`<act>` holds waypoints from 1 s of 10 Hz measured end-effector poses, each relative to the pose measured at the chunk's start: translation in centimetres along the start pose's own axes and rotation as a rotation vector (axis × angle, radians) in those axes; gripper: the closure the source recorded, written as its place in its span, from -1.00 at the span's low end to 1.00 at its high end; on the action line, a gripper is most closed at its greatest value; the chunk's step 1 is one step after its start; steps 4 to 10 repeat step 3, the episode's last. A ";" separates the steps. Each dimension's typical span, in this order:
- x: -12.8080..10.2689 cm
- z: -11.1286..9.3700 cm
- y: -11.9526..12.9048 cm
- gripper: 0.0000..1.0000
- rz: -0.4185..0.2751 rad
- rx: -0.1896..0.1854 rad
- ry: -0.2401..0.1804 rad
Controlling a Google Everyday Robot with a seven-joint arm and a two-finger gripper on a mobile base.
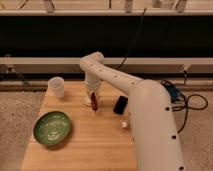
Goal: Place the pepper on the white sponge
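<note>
Dark-red pepper (94,103) hangs in gripper (93,100) above table (95,135).

We are seeing dark-red pepper (94,103) at gripper (93,100), beside black phone (120,105); green bowl (52,128), translucent white cup (57,87), white sponge (124,124).
</note>
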 end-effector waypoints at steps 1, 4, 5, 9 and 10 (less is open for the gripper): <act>0.1 0.0 0.5 -0.07 0.004 0.000 0.000; 0.1 0.1 0.3 -0.23 0.000 -0.002 0.001; 0.1 0.1 0.3 -0.23 0.000 -0.002 0.001; 0.1 0.1 0.3 -0.23 0.000 -0.002 0.001; 0.1 0.1 0.3 -0.23 0.000 -0.002 0.001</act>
